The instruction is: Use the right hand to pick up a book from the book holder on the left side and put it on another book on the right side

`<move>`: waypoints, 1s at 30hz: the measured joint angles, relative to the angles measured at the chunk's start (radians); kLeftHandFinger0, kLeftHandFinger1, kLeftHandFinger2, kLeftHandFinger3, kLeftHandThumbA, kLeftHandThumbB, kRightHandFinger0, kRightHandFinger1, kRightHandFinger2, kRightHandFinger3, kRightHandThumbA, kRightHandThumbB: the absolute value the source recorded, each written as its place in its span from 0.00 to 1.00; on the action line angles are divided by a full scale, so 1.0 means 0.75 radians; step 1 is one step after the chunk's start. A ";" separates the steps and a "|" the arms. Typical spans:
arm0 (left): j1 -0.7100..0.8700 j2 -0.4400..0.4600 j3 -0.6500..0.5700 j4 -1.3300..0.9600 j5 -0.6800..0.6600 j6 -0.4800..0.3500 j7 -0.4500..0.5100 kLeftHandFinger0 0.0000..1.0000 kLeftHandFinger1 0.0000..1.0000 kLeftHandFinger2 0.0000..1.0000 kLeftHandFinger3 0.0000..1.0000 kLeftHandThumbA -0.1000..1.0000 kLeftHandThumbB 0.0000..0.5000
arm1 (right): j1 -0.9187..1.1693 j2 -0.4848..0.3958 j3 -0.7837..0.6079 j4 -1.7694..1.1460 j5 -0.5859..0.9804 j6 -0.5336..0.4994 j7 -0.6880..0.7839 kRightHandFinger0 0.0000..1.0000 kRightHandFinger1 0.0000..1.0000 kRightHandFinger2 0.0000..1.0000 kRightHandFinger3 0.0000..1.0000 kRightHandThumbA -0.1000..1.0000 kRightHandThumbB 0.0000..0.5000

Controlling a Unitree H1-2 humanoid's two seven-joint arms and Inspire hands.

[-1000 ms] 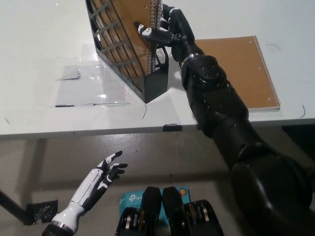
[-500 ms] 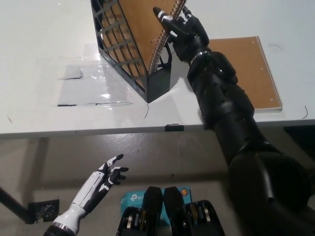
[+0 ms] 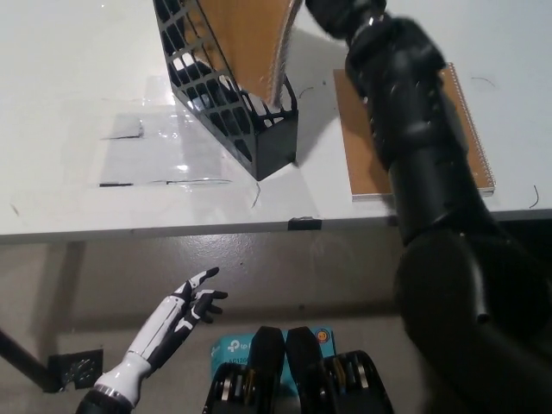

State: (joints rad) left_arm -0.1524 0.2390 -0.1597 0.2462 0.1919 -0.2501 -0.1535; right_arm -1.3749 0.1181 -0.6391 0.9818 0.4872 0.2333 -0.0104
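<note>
White table (image 3: pixel 78 198) fills far half of view. Black right arm (image 3: pixel 423 164) reaches far over it; right hand (image 3: pixel 338 12) mostly cut off at far edge, grip cannot be told. Black book holder (image 3: pixel 226 103) left of centre, brown spiral book (image 3: pixel 252 39) in it, leaning right at top. Second brown book (image 3: pixel 360 155) flat on right, partly under arm. White left hand (image 3: pixel 191 304) rests near left, below table, fingers spread, empty.

Step, as judged: lifting book out of holder. Next: raise clear of rim, carry right, lay on flat book.
</note>
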 measured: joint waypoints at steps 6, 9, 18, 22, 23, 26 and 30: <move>-0.006 0.000 -0.001 0.001 0.000 0.000 0.000 0.66 0.68 0.76 0.93 1.00 0.27 | -0.069 -0.031 -0.001 -0.084 0.050 0.069 -0.015 0.00 0.24 0.74 0.99 0.00 0.19; -0.006 0.000 -0.002 0.001 0.000 0.000 -0.001 0.66 0.68 0.76 0.93 1.00 0.27 | -0.105 -0.054 -0.012 -0.106 0.077 0.104 -0.021 0.00 0.21 0.73 1.00 0.00 0.20; -0.006 0.003 -0.004 0.000 0.000 -0.013 -0.008 0.65 0.67 0.74 0.90 1.00 0.28 | -0.160 -0.136 -0.120 -0.246 0.231 0.233 -0.053 0.00 0.25 0.74 1.00 0.00 0.11; -0.005 0.005 -0.003 0.000 0.000 -0.020 -0.008 0.65 0.67 0.75 0.91 1.00 0.27 | -0.157 -0.195 -0.138 -0.273 0.303 0.279 -0.069 0.00 0.24 0.74 1.00 0.00 0.07; -0.005 0.005 -0.003 0.000 0.000 -0.021 -0.008 0.65 0.67 0.75 0.92 1.00 0.28 | -0.155 -0.210 -0.137 -0.274 0.317 0.285 -0.074 0.00 0.23 0.74 1.00 0.00 0.07; -0.003 0.005 -0.003 0.000 0.001 -0.022 -0.008 0.65 0.67 0.75 0.92 1.00 0.28 | -0.138 -0.265 -0.128 -0.275 0.368 0.301 -0.085 0.00 0.23 0.74 1.00 0.00 0.05; 0.001 0.005 -0.003 0.000 0.001 -0.026 -0.007 0.66 0.69 0.77 0.94 1.00 0.30 | -0.095 -0.317 -0.105 -0.277 0.411 0.310 -0.099 0.00 0.22 0.75 1.00 0.00 0.08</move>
State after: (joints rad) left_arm -0.1519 0.2428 -0.1619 0.2464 0.1925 -0.2697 -0.1591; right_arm -1.4461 -0.1197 -0.7179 0.7741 0.7957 0.4661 -0.0844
